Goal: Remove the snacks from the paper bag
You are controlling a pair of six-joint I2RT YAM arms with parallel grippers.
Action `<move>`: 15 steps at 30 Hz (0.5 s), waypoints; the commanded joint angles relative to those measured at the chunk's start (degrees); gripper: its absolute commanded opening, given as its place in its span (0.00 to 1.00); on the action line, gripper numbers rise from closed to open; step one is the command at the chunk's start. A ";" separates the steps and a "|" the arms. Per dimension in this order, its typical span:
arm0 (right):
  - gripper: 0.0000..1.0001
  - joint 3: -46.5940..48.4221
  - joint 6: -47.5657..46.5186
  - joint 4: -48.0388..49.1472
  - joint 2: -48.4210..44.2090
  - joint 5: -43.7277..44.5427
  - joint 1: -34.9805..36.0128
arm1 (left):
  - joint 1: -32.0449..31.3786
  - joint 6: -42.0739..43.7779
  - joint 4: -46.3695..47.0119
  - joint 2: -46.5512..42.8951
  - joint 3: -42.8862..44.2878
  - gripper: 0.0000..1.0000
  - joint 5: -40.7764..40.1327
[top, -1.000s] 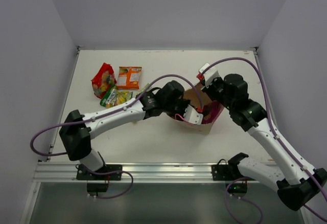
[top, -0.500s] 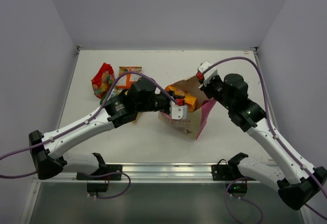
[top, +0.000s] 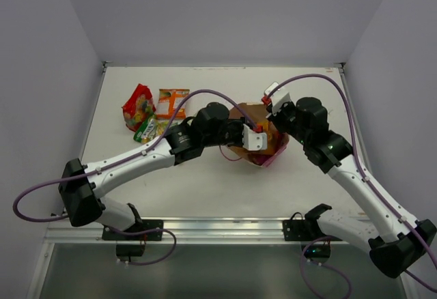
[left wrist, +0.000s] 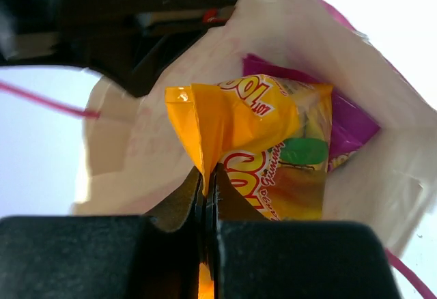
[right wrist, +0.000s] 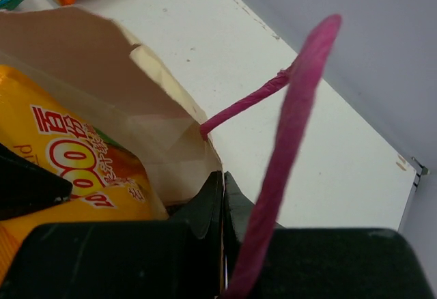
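While right gripper [right wrist: 222,179] pinches cream paper bag [right wrist: 160,132] rim, left gripper [left wrist: 206,175] clamps crinkled corner of glossy orange packet [left wrist: 273,142].

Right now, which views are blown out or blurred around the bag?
Left wrist: backlight bleaches everything beyond the paper bag, though the orange packet is sharp. Right wrist: the pink cord handle blurs close to the lens. Top external: evenly lit, no glare.

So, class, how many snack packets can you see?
5. On the table, far left: red packet, orange packet, green-yellow packet. In the paper bag: yellow-orange packet in the left gripper, purple packet behind it. Others may be hidden inside.
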 commanded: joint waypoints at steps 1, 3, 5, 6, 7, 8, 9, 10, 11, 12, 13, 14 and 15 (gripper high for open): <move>0.00 -0.22 0.33 5.00 -1.82 3.87 0.00 | 0.22 -1.46 13.05 -3.33 7.93 0.00 -7.57; 0.00 -1.19 -0.02 5.61 -1.82 5.81 -0.18 | 0.22 -2.68 14.36 -5.08 10.48 0.00 -11.87; 0.00 -1.28 0.16 5.88 -1.55 7.31 -0.35 | 0.22 -4.87 15.95 -7.27 13.82 0.00 -14.34; 0.00 -1.19 0.24 5.79 -1.38 7.49 -0.35 | 0.22 -5.84 18.30 -8.07 14.45 0.00 -16.44; 0.00 -1.11 0.33 5.97 -1.29 7.92 -0.35 | 0.22 -6.55 19.46 -8.86 14.97 0.00 -17.42; 0.00 -1.11 0.68 6.05 -1.20 8.19 -0.35 | 0.22 -7.08 20.17 -10.17 15.94 0.00 -18.04; 0.00 -1.02 0.86 5.97 -1.03 8.36 -0.35 | 0.22 -7.61 21.13 -10.71 16.21 0.00 -20.40; 0.00 -0.93 0.95 5.97 -1.03 8.63 -0.35 | 0.22 -8.31 21.40 -11.24 16.47 0.00 -22.33; 0.00 -0.84 1.30 6.05 -1.11 9.41 -0.35 | 0.22 -8.75 21.75 -12.29 16.39 0.00 -24.35; 0.00 -0.76 1.30 5.97 -1.20 10.03 -0.35 | 0.30 -8.75 22.10 -12.64 16.04 0.00 -29.33; 0.00 -0.75 1.39 5.97 -1.37 10.73 -0.44 | 0.56 -8.67 22.28 -13.00 15.60 0.00 -32.34; 0.00 -0.75 1.48 5.97 -1.81 12.13 -0.53 | 1.09 -8.84 22.11 -13.09 15.16 0.00 -34.98; 0.00 -0.67 1.56 6.05 -1.99 12.84 -0.53 | 2.83 -9.45 20.98 -13.00 14.81 0.00 -39.62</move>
